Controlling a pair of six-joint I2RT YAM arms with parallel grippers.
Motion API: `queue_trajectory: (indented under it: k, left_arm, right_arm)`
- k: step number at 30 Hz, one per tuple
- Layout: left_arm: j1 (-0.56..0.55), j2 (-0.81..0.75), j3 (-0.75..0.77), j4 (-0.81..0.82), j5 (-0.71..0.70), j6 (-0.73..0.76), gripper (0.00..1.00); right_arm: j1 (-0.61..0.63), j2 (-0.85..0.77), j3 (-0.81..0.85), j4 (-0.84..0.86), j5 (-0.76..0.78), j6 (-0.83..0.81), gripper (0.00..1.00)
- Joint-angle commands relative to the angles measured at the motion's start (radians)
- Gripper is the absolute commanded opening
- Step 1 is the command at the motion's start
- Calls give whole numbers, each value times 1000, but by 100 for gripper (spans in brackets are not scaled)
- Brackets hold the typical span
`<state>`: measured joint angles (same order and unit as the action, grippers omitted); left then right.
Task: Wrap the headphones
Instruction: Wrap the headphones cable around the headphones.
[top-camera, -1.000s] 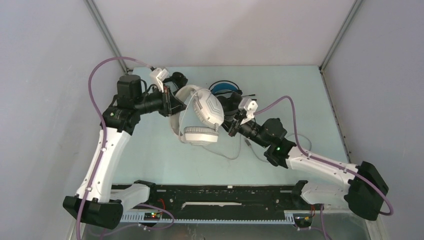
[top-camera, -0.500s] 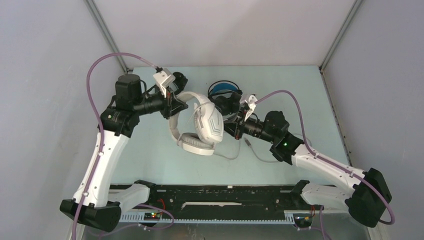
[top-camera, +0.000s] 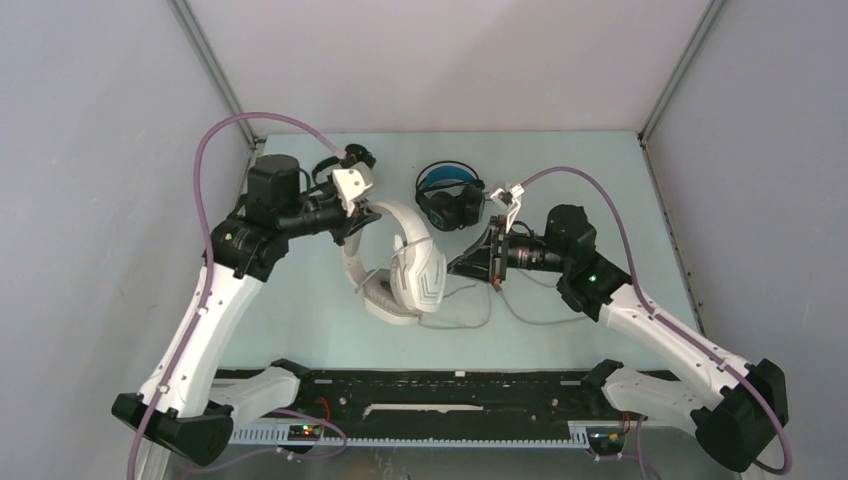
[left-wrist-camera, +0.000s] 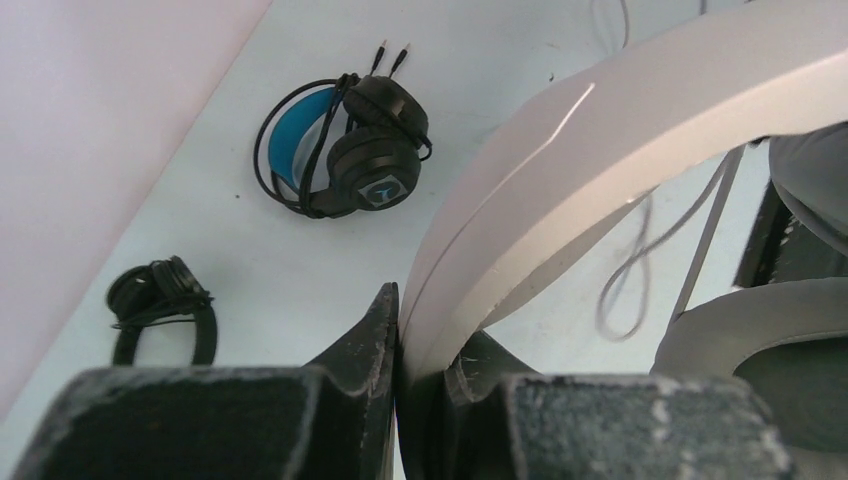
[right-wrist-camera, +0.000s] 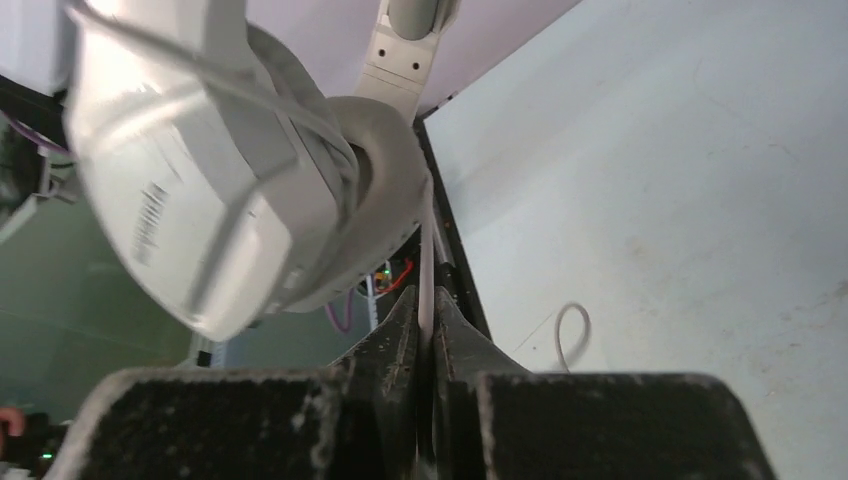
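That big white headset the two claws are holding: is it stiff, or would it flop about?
The white headset probably holds its shape: its headband shows a firm arch where the left claw clamps it. The bulky ear cup looks heavy enough to swing a little. The thin cable, pinched in the right claw, is likely floppy; slack loops lie beyond.

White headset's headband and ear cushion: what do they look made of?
Headband: looks like hard plastic, smooth semi-gloss; a bright highlight line runs along it. Ear cushion: probably padded leatherette, matte grey-white; soft rounded edge, no sharp glare.
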<state>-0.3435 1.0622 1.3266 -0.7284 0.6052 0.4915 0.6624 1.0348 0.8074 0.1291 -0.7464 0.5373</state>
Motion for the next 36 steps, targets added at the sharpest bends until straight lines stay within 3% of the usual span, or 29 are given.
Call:
queue_trajectory:
  k: [1, 5, 17, 36]
  left_arm:
    - [-35, -6, -27, -66, -120, 183, 0]
    - [-68, -16, -57, -25, -112, 229, 0]
    - [-85, -33, -107, 76, -217, 270, 0]
    - [-113, -47, -183, 146, -283, 242, 0]
  right_arm:
    - [-78, -30, 64, 56, -112, 161, 7]
    - [-121, 3, 64, 122, -208, 277, 7]
    - [-137, 14, 64, 285, -294, 512, 7]
    - [-171, 45, 64, 427, -355, 660, 12]
